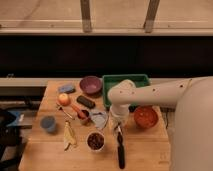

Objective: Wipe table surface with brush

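My gripper (pixel 118 128) low over front-centre of table (pixel 149 149), clamped on brush (pixel 120 150). Left: white bowl (pixel 95 141) just beside brush, blocks passage that side. Right: red bowl (pixel 145 116) near my wrist. Bare wood in front of red bowl, out to right edge: passable. Behind: green tray (pixel 125 79), grey cloth (pixel 100 118), red-handled scoop (pixel 77 110) crowd middle. Far left: blue cup (pixel 48 123), yellow scrap (pixel 68 135); open strip along front-left edge.

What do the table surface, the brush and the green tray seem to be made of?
The table surface looks like matte wood: light-brown plank grain. The brush has a dark smooth handle, perhaps plastic. The green tray is probably plastic, by its even colour. The gripper grips the brush's upper end, over the table's front.
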Motion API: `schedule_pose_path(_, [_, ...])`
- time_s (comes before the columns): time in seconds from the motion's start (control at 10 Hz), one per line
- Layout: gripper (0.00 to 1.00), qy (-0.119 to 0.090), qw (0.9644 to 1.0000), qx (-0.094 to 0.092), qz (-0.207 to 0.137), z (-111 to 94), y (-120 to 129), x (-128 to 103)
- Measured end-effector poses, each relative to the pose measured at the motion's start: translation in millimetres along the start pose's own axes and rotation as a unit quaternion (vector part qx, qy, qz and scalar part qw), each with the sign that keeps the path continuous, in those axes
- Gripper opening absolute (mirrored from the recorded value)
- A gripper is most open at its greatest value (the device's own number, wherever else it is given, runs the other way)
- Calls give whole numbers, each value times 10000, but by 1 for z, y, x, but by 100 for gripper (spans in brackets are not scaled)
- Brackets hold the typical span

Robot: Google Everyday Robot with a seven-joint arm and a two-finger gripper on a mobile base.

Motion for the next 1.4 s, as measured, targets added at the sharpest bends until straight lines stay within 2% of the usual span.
schedule_pose_path(0.3, [0, 161, 9990, 115, 406, 11, -59, 24])
schedule_pose_path(0.5, [0, 130, 9986, 187, 482, 11, -81, 23])
schedule_pose_path(0.7, [0, 64, 9982, 273, 524, 9, -91, 12])
schedule_pose_path(0.9, [0, -49, 9989, 278, 379, 4, -78, -7])
schedule_pose_path(1.2, [0, -217, 9995, 209, -39, -1, -22, -42])
schedule_pose_path(1.4, [0, -194, 9995, 187, -185, 2, 0, -48])
